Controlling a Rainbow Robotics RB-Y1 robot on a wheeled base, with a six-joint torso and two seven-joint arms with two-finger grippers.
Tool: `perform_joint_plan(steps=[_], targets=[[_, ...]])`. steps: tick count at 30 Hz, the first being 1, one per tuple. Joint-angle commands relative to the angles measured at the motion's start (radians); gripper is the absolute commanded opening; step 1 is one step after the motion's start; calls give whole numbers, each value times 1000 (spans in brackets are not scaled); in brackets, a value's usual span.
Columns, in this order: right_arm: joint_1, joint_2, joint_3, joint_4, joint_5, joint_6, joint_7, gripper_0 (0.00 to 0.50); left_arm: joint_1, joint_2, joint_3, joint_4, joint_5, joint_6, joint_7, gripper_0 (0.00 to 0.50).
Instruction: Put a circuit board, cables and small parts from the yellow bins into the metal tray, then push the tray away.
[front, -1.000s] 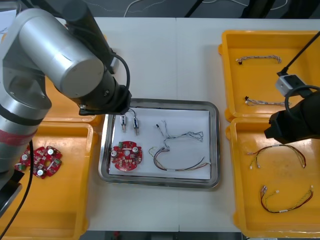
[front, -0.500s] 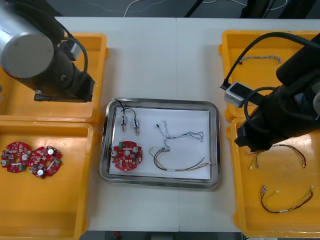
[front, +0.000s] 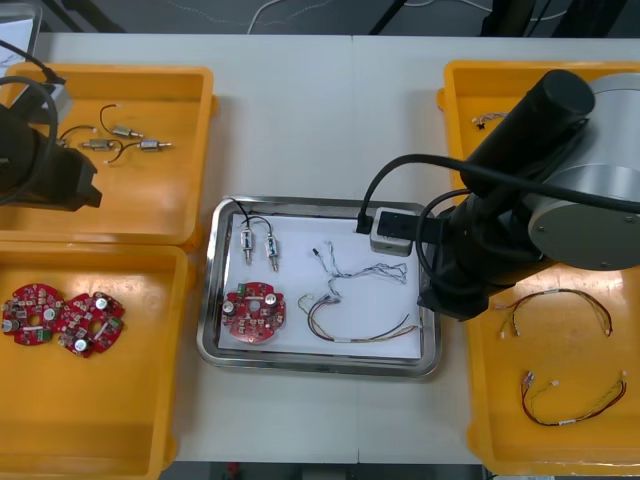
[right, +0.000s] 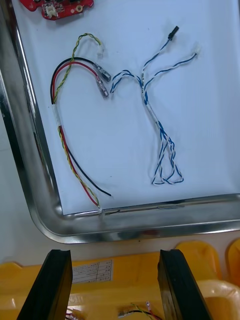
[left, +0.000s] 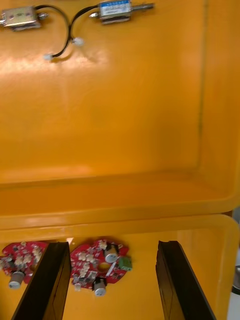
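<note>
- Your right gripper (right: 114, 255) is released, fingers spread and nothing between them. It hangs over the lip of the near yellow bin (front: 480, 420) on that side.
- The tray (front: 300, 362) lies just ahead of those fingertips. Its right-hand short rim runs across the gap between them, close but not touching.
- The tray looks loaded. From the gripper you look past the rim to the blue and white cable (right: 160, 130), with the red and yellow cable (right: 65, 150) beside it. Farther off are the circuit board (front: 253, 312) and the small metal parts (front: 258, 243).
- The push turns on this relation: the tray's long axis runs side to side across the surface (front: 320, 120), and your right gripper sits at one end of it, not at the near long rim.
- Pushing from here would likely slide the tray sideways or swing it round. I judge you need the near rim ahead of the gripper first.
- Your left gripper (left: 112, 245) is also released and empty, over the bins well to the tray's other side. The right arm is clearly the nearer one.
</note>
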Motion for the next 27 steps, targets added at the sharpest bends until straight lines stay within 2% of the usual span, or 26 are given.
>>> perform_joint_plan(steps=[1, 4, 7, 17, 27], targets=[[-89, 43, 112, 34, 50, -38, 14, 500, 83, 80, 90, -24, 13, 6, -77, 500], [-124, 70, 191, 69, 88, -82, 14, 500, 124, 95, 164, -24, 54, 6, -86, 500], [-150, 99, 256, 104, 120, -112, 16, 500, 140, 95, 205, -23, 65, 6, -89, 500], [-259, 176, 513, 172, 234, -213, 2, 500, 140, 95, 216, -21, 62, 6, -83, 500], [-287, 256, 598, 198, 243, -214, -36, 500, 140, 95, 184, -21, 68, 6, -94, 500]])
